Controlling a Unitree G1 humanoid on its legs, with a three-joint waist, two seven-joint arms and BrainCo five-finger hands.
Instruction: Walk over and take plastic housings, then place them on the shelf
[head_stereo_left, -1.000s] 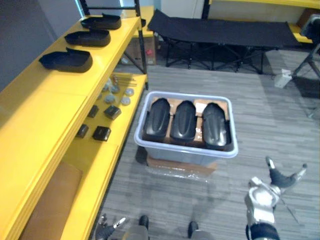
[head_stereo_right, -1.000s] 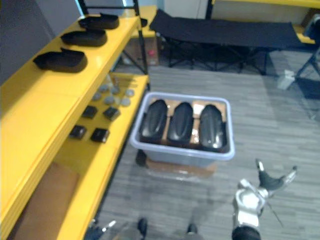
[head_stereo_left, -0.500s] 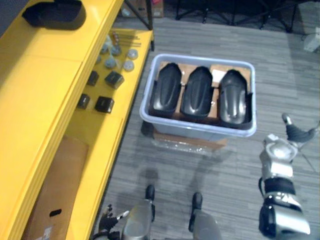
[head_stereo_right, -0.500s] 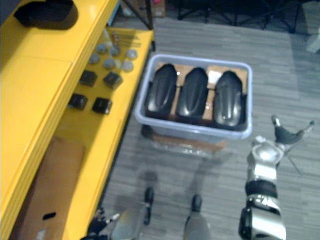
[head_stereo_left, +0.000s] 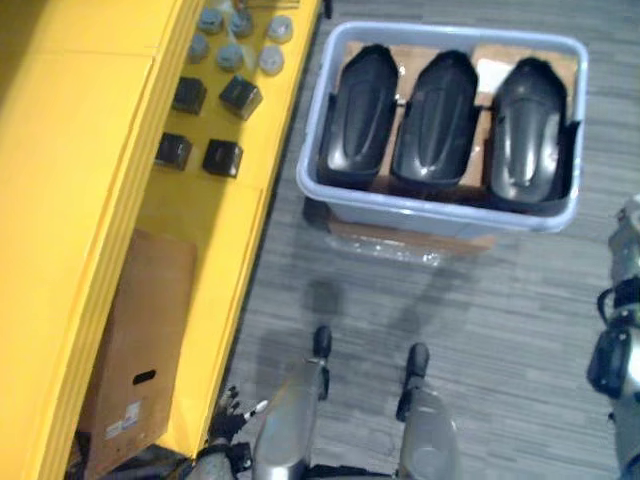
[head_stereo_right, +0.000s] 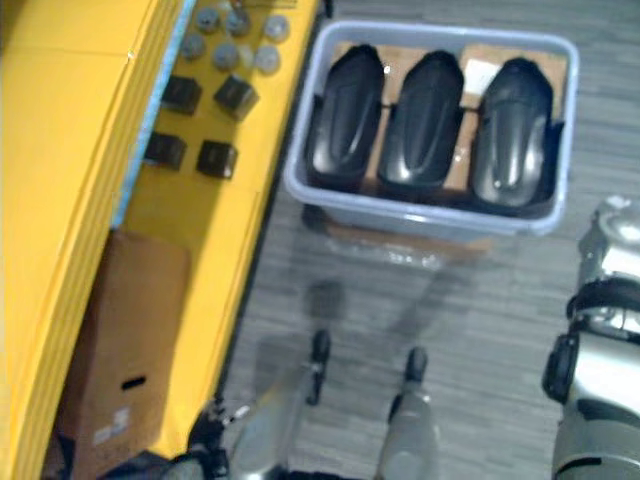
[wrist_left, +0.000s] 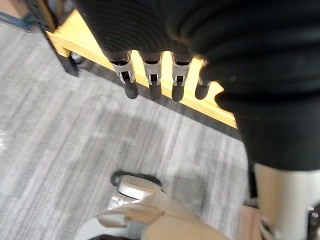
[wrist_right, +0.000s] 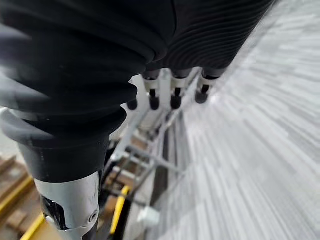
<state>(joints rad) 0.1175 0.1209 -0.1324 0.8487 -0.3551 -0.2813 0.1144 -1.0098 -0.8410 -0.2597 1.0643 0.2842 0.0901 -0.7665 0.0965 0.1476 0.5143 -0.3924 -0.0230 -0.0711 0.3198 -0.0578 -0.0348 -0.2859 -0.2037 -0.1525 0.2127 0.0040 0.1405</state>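
Three black plastic housings (head_stereo_left: 362, 115) (head_stereo_left: 438, 118) (head_stereo_left: 527, 125) lie side by side in a pale blue bin (head_stereo_left: 430, 210) on the floor ahead of me. The yellow shelf (head_stereo_left: 80, 150) runs along my left. My left hand (wrist_left: 152, 82) hangs low beside the shelf's edge, its fingers straight and holding nothing. My right hand (wrist_right: 174, 92) hangs over the grey floor to the right of the bin, with relaxed, empty fingers; its silver back (head_stereo_right: 612, 228) shows at the right edge.
The bin rests on a flat brown box (head_stereo_left: 410, 240). The lower shelf board carries small black blocks (head_stereo_left: 222, 157) and grey round parts (head_stereo_left: 235, 40). A cardboard box (head_stereo_left: 135, 350) stands under the shelf at the lower left. Grey floor lies between me and the bin.
The camera has tipped down and come closer, so the bin now sits near the top of the view. My right arm has slid out to the right edge.
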